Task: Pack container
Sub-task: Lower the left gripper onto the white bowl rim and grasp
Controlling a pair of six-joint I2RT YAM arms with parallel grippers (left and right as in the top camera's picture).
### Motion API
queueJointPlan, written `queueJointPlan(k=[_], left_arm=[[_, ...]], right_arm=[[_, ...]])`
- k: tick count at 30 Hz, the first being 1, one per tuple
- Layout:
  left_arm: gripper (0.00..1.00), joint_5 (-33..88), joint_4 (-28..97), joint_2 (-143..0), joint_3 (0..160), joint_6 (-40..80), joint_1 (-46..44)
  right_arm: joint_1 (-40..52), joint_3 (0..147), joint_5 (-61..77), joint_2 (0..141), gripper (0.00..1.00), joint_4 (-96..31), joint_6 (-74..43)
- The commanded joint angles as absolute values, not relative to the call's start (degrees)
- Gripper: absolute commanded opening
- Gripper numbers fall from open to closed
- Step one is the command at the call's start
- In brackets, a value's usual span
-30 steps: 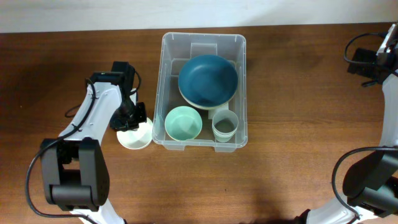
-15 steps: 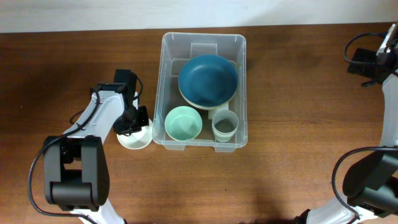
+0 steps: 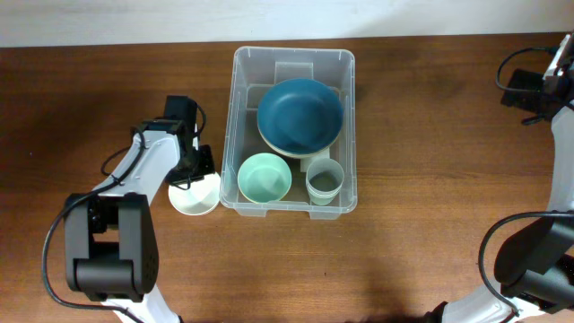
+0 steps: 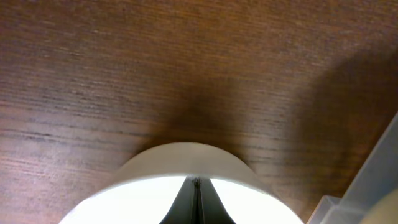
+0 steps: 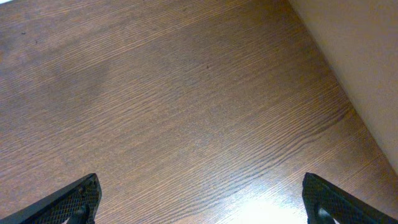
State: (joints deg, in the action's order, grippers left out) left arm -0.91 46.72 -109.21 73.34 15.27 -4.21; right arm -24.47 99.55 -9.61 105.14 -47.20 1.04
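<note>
The container is a large clear plastic bin at the table's middle. It holds a dark blue bowl, a mint green bowl and a pale translucent cup. A white bowl stands on the table just left of the container's front corner; it fills the bottom of the left wrist view. My left gripper is at the bowl's far-left rim, its fingers pressed together there. My right gripper is open and empty over bare wood at the far right.
The container's corner shows at the right edge of the left wrist view. A pale wall borders the table beside the right gripper. Cables hang by the right arm.
My left gripper has shifted slightly along the white bowl's rim, and down. The bowl and the right arm have not moved.
</note>
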Motion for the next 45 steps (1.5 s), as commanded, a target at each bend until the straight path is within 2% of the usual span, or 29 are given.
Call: queueJointPlan(k=[1, 13, 24, 35, 36, 37, 40, 42, 45], left_arm=[[0.0, -1.5, 45.5, -110.7, 73.1, 15.8, -4.1], [0.01, -10.6, 36.2, -110.8, 73.1, 15.8, -4.0], [0.01, -14.4, 18.2, -110.8, 73.4, 15.8, 0.0], [0.01, -8.6, 32.3, -106.0, 78.8, 15.7, 5.8], [0.03, -7.6, 33.2, -105.3, 78.9, 15.5, 6.6], [0.09, -6.0, 33.8, -104.6, 78.9, 14.4, 7.4], [0.48, 1.4, 35.3, -103.5, 78.9, 8.8, 9.5], [0.61, 6.9, 36.1, -103.5, 78.9, 4.6, 11.0], [0.62, 13.5, 37.9, -103.8, 78.9, 2.7, 14.2]], right_arm=[[-24.8, 100.4, -9.7, 103.8, 0.99, -47.2, 0.4], [-24.8, 100.4, -9.7, 103.8, 0.99, -47.2, 0.4], [-24.8, 100.4, -9.7, 103.8, 0.99, -47.2, 0.4], [-24.8, 100.4, -9.7, 103.8, 0.99, -47.2, 0.4], [-24.8, 100.4, -9.7, 103.8, 0.99, -47.2, 0.4], [-24.8, 100.4, -9.7, 103.8, 0.99, -47.2, 0.4], [-24.8, 100.4, -9.7, 103.8, 0.99, -47.2, 0.4], [-24.8, 100.4, -9.7, 103.8, 0.99, -47.2, 0.4], [-24.8, 100.4, -9.7, 103.8, 0.99, -47.2, 0.4]])
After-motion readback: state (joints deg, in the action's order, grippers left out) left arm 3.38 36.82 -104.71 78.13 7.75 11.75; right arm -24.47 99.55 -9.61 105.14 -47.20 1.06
